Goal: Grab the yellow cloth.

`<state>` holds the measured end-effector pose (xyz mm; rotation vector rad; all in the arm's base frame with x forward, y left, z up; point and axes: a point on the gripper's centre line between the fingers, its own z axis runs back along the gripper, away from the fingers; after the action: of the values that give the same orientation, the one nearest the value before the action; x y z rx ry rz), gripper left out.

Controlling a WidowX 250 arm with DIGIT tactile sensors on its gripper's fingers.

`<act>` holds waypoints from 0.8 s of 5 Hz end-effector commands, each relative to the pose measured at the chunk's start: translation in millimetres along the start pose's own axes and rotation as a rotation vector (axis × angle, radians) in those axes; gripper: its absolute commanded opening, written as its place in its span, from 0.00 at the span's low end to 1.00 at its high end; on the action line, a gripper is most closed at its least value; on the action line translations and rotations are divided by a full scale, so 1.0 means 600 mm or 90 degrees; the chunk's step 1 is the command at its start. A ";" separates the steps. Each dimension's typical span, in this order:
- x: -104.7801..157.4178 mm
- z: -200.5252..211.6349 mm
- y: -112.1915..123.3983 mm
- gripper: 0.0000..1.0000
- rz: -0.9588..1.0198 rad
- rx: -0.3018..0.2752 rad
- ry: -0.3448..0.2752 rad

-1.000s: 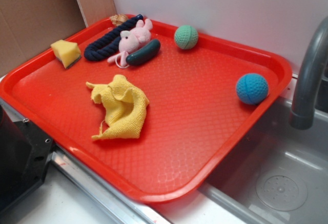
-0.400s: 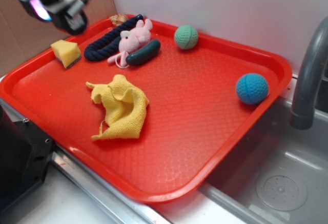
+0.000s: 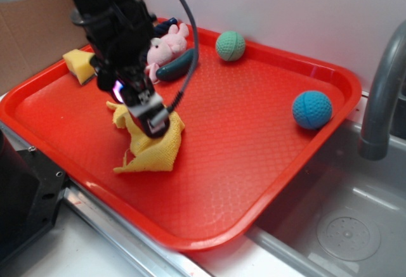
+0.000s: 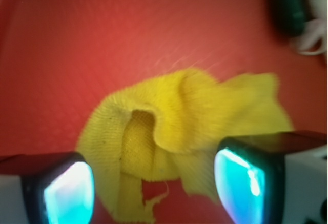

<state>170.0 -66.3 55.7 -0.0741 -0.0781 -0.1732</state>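
On the left of the red tray (image 3: 266, 163), nearer than the yellow sponge wedge (image 3: 77, 63), the gripper (image 3: 154, 123) hangs directly over the yellow cloth (image 3: 155, 150), its jaws spread wide and grasping nothing; in the wrist view each pad sits either side of the crumpled heap. The cloth looks light, soft and limp, so it should bunch rather than slip. The raised fold in its middle (image 4: 169, 116) seems the best hold. Further right lie the green ball (image 3: 230, 45) and blue ball (image 3: 312, 109), well apart
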 end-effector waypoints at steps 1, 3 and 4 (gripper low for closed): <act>0.010 -0.031 0.026 1.00 0.004 0.029 0.041; 0.016 -0.031 0.102 0.92 0.064 0.058 0.048; 0.014 -0.038 0.092 0.00 0.066 0.065 0.053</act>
<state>187.1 -12.4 26.2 0.0357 0.0264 -0.0645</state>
